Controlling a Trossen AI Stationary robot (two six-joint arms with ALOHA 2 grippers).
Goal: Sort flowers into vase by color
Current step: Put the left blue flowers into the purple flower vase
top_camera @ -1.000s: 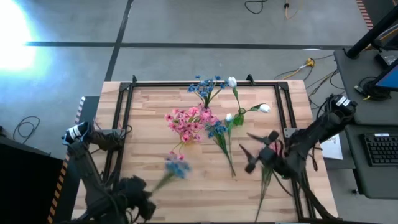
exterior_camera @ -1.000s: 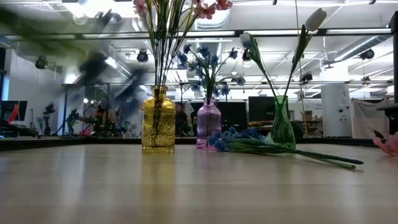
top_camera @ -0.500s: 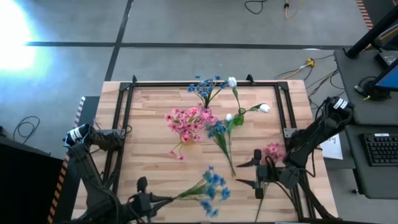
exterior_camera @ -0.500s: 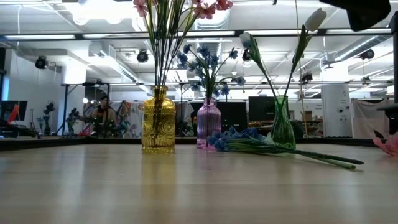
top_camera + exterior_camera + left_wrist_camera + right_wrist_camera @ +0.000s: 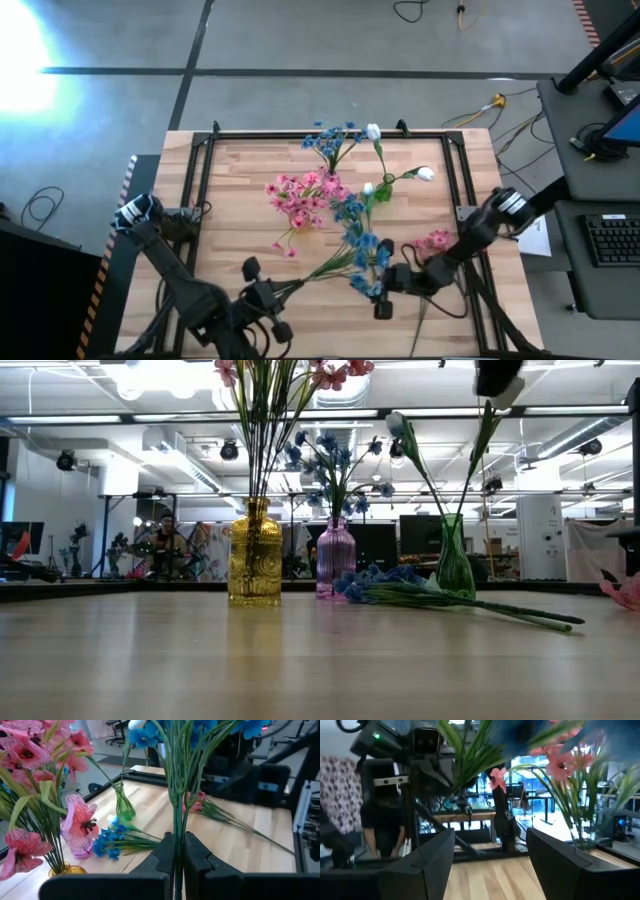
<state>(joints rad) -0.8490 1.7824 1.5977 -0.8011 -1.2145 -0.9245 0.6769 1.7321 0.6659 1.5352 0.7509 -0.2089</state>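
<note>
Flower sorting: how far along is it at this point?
Done: pink stems stand in the yellow vase, blue in the purple vase, white buds in the green vase.

In hand: the left tool is shut on a blue spray, lifted above the table; the right tool is open beside its blossoms.

Left: that spray, a loose blue spray by the vases, and a pink spray near the right edge.

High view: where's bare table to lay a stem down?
Free: the left half of the table, between the frame rail and the pink flowers. Crowded: centre and right, with vases, the loose blue spray, and both grippers at the front.
</note>
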